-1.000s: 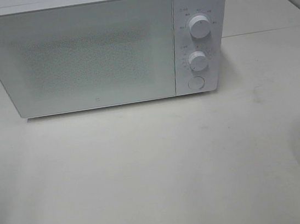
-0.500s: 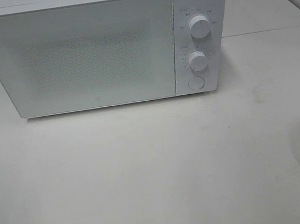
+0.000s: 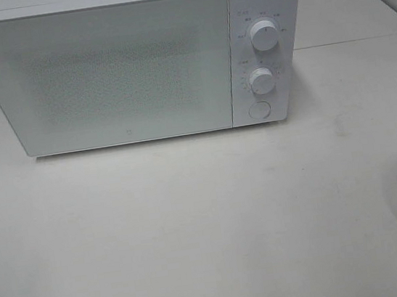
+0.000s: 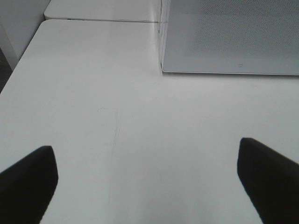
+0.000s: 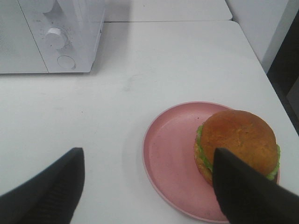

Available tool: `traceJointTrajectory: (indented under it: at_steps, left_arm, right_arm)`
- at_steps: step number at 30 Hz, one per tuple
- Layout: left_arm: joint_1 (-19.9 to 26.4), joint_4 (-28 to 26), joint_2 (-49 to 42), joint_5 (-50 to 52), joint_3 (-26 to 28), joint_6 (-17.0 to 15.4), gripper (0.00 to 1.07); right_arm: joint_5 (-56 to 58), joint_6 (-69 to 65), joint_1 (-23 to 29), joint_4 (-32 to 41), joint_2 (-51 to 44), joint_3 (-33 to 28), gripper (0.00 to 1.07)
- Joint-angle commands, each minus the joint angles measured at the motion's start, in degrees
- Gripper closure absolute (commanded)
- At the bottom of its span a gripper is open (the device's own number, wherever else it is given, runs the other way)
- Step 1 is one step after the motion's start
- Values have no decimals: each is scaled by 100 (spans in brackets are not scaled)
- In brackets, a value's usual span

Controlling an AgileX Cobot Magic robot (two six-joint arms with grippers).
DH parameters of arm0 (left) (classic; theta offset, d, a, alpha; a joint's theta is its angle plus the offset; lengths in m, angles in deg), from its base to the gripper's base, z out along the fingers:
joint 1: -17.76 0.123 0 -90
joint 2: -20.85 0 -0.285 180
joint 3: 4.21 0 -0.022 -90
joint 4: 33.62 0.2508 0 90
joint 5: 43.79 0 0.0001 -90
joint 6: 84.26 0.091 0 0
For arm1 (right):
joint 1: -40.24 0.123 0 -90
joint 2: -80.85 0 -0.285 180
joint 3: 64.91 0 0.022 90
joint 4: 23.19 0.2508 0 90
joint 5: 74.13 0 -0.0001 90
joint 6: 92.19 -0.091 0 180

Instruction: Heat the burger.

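One burger in play: golden-brown domed bun, green lettuce frilling out at the edge, sitting off-centre on a single pink plate on the white surface. Right claw hangs just above it, fingers part open, nothing gripped. Left claw spread wide, over bare surface near the microwave. One microwave, door shut, with two round knobs and one round button below them.
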Motion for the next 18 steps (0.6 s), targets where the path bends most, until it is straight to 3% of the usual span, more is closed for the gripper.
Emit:
traceJointTrajectory:
  at_steps: [1,18]
  left_arm:
    - [17,23,-109,-17,-17,-34,8]
    - [17,23,-109,-17,-17,-34,8]
  right_arm:
    - [-17,52,-40,11,-160,-23,34]
    - [-17,52,-40,11,-160,-23,34]
